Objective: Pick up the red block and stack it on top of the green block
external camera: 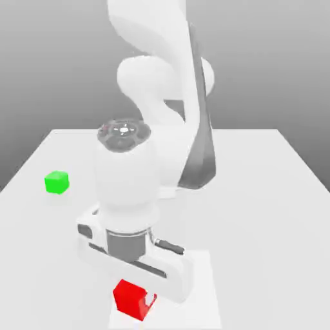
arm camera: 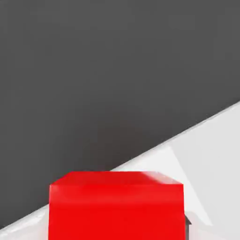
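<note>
The white two-finger gripper (external camera: 143,298) has closed on the matte red cube (external camera: 130,300) between its fingertips! Lift stage, I'd say; next, across to the plain green cube (external camera: 57,182), well apart from the tool.

No legible text, numbers or signs, apparently.

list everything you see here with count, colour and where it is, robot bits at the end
red block: one, bright red, above the near part of the table, in the gripper
green block: one, bright green, on the table toward the exterior view's left, away from the arm
table: one, pale grey-white, under both blocks
lighter patch: one, white, on the tabletop beside the red block
arm: one, white with grey parts, reaching from the back of the table toward the red block
gripper: one, white hand, fingers shut on the red block
</note>
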Robot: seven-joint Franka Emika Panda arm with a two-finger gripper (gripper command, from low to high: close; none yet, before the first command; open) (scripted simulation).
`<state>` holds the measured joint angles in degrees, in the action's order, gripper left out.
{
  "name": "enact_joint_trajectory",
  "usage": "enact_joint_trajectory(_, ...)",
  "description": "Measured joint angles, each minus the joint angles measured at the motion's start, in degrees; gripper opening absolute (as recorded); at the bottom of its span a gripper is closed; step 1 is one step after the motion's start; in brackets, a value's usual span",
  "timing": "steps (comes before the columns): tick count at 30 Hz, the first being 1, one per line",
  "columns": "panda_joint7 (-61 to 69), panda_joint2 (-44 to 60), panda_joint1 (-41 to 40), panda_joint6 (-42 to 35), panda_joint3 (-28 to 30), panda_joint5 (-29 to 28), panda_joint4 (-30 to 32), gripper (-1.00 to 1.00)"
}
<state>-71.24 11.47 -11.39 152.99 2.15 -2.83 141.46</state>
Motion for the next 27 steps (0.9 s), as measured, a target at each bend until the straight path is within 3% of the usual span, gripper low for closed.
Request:
enact_joint_trajectory(4,-6.8,-5.5,-6.2,-0.4,8.7,-3.8,5.1,-1.0)
enact_joint_trajectory(6,-11.1,-8.7,-13.8,-0.6,12.8,-6.4,7.9,-1.0)
enact_joint_trajectory(9,-17.2,-13.3,-24.7,-0.8,16.2,-10.0,12.0,-1.0)
enact_joint_trajectory(19,-32.7,-27.5,-47.8,-1.0,28.5,-16.1,25.4,-1.0)
enact_joint_trajectory(27,-21.2,-17.3,-39.1,8.7,35.5,2.2,26.5,-1.0)
